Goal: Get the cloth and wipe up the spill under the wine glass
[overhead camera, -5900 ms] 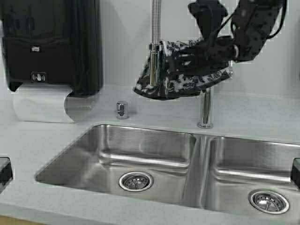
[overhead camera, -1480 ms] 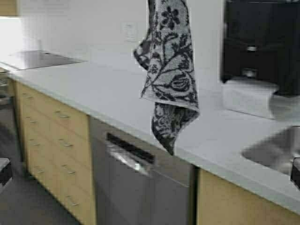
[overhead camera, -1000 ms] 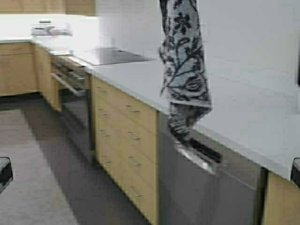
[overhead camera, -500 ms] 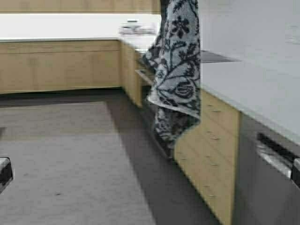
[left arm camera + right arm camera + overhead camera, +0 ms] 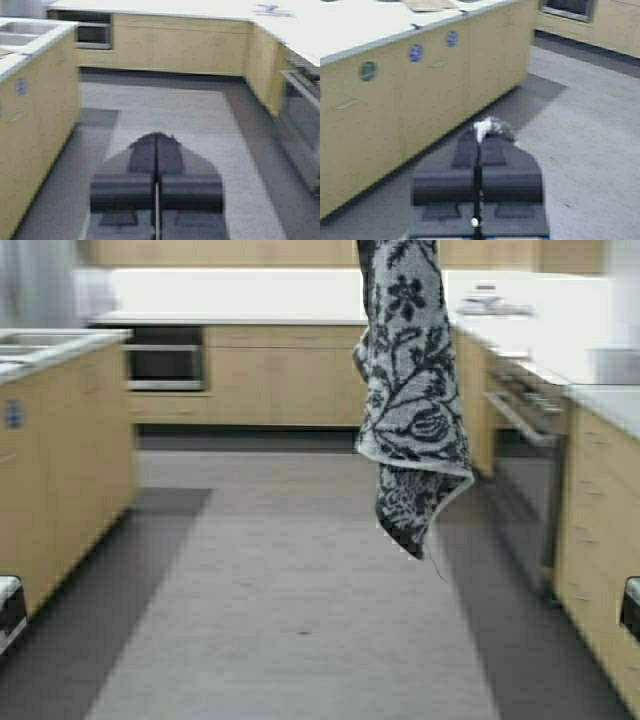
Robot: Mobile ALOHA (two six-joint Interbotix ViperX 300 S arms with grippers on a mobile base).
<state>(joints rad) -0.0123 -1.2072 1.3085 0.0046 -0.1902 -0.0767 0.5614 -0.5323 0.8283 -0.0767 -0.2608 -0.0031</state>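
Wooden cabinets [image 5: 270,375] and grey floor [image 5: 290,620] now fill the high view where the sink, then a long counter, were seen moments ago: the base has been turned away from the sink, not the things moved. The cloth [image 5: 410,400] is hung from above the frame, dangling mid-air over the floor. In the right wrist view the right end effector [image 5: 478,140] is seen clamped on a tuft of cloth. The left end effector [image 5: 156,147] is held low with its fingers pressed together, empty. No glass or spill is in view, so fetching is judged done and wiping not yet begun.
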